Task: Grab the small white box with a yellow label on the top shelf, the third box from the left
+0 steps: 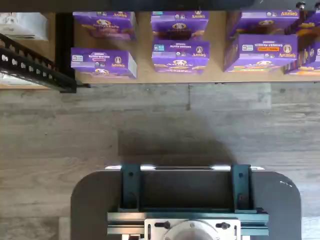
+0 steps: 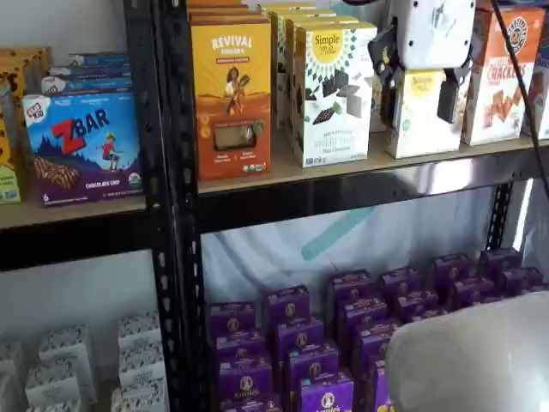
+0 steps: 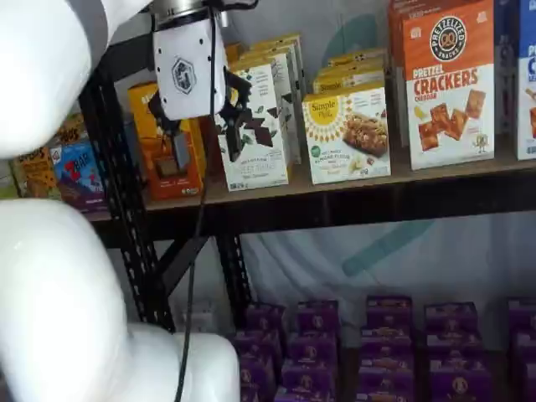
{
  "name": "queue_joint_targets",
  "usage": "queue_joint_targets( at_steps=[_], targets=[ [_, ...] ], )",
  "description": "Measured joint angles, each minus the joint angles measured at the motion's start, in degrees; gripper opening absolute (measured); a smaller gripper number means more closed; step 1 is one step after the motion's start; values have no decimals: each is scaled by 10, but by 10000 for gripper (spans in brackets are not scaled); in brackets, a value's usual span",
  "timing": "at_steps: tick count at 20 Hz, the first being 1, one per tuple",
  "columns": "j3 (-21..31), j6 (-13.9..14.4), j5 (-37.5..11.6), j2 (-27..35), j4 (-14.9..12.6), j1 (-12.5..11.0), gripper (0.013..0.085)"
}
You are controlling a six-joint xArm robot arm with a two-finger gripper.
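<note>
We see the gripper (image 2: 418, 88) spread wide, hanging out in front of the shelf, to the left of the small white box (image 3: 349, 136), which stands upright behind it on the top shelf (image 3: 402, 177).

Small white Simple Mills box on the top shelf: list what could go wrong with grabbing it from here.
1. The small white box stands close beside the taller patterned Simple Mills box, so an open finger of the end effector could push that neighbour.
2. More boxes stand in a row right behind it; pushing in could shove them back.
3. The orange pretzel crackers box on its other side could be tipped.
</note>
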Motion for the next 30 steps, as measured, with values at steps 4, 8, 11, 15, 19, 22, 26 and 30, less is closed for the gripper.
queue_joint_targets(
  at_steps=[4,8,11,15,19,22,26,30],
  targets=[
    [-2,-11,5,3,25,-22,850],
    [-1,-12,3,2,27,-24,850],
    [0,-11,-2,1,18,-18,850],
    [5,-16,-17,-1,4,-17,850],
    [8,-47,-46,5,-3,-46,850],
    [3,-84,-68,23,0,-84,850],
    [-15,-141,-101,63,12,-144,850],
    [-31,-176,-130,95,16,-178,850]
  ],
)
